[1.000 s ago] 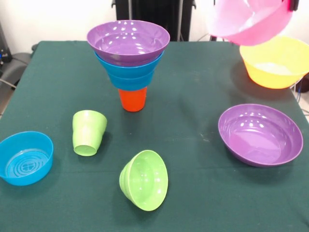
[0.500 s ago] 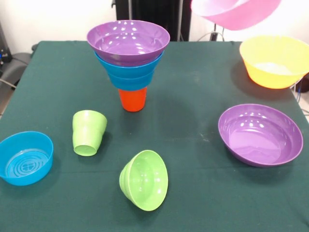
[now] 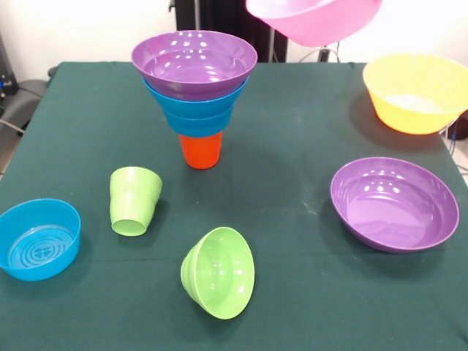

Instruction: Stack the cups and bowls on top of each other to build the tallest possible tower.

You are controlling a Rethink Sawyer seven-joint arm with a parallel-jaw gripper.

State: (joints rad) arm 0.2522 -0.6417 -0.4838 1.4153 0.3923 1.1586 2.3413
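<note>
Hand not visible in the front view; grip state cannot be told. Only sign of a carry: pink bowl (image 3: pixel 314 18) in the air at the top edge, tilted, upper part cut off by the frame, clear of everything on the worktop (image 3: pixel 292 146).

Worktop: dark green cloth, covers most of the view.

Pink bowl: airborne, up and to the right of the tower, not touching it.

Loose purple bowl (image 3: pixel 395 203): right side, upright, rim tipped a little toward the camera, empty.

Yellow-orange bowl (image 3: pixel 417 91): far right corner, upright, well apart from the purple one in front of it.

Tower (image 3: pixel 196 95): left of centre toward the back. Orange cup (image 3: pixel 200 150) at the base, mouth up. Blue bowls (image 3: pixel 196 113) nested on it, and a second purple bowl (image 3: pixel 194 62) on top, each wider than the one below. Stands straight.

Blue bowl (image 3: pixel 38 239): left edge, upright, alone, concentric rings moulded in its floor.

Small lime green bowl (image 3: pixel 218 272): front centre, on its side, mouth toward the camera.

Lime green cup (image 3: pixel 133 200): between the blue bowl and the tower, stepped ridges, tipped with its base toward the camera.

No brands, labels or writing legible on anything.
</note>
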